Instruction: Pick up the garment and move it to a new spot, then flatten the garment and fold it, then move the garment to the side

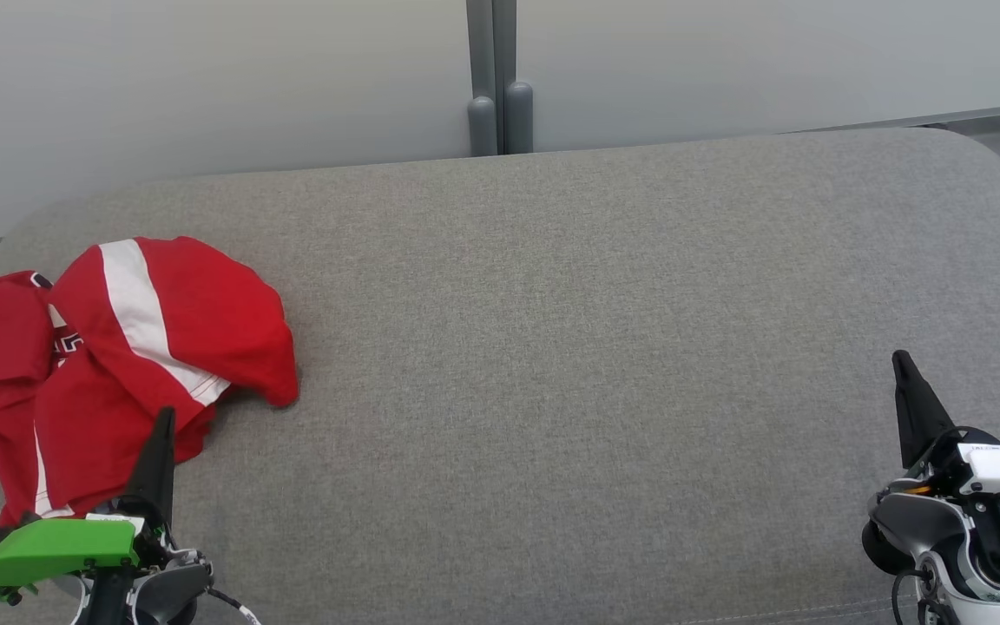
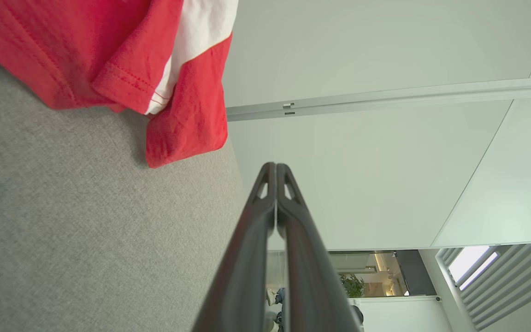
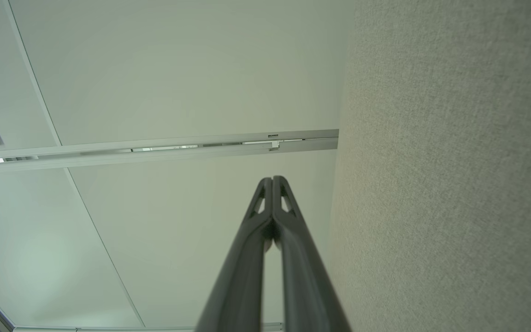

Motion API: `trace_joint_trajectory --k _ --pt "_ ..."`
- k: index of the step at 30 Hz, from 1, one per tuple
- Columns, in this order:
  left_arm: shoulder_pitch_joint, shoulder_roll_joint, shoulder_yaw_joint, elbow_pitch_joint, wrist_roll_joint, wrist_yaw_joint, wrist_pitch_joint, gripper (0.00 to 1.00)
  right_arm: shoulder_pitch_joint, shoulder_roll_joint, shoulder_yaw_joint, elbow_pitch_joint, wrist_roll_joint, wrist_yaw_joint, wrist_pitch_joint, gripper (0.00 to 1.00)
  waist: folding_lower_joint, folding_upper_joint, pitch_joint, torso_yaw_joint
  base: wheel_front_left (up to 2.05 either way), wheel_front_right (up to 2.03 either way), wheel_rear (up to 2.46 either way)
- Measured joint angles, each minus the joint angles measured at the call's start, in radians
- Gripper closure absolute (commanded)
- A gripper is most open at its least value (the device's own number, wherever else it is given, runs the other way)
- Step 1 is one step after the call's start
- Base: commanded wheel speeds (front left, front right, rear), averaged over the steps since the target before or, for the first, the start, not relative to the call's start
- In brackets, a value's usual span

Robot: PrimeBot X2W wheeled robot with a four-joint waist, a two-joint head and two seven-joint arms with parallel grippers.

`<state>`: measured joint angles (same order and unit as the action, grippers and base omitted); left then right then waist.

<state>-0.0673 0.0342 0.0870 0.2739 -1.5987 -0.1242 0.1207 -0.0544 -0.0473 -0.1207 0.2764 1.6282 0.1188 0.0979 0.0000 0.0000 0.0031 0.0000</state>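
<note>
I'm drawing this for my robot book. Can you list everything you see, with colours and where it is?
garment: one, red with white stripes, crumpled at the padded surface's left end
padded surface: one, grey, across the head view
wall panels: two, white, behind the padded surface
posts: two, grey, between the wall panels
left gripper: one, dark fingers shut, green part behind, lower left by the garment
right gripper: one, dark fingers shut, lower right over bare surface
</note>
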Motion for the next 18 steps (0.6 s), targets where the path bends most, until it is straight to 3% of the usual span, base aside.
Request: trace_joint_trajectory --k 18 --pt "0.0 0.0 0.0 0.0 0.0 0.0 0.0 1.0 0.0 0.001 -0.001 0.0 0.0 0.0 0.0 1.0 0.0 0.0 0.0 0.0 0.0 0.0 0.0"
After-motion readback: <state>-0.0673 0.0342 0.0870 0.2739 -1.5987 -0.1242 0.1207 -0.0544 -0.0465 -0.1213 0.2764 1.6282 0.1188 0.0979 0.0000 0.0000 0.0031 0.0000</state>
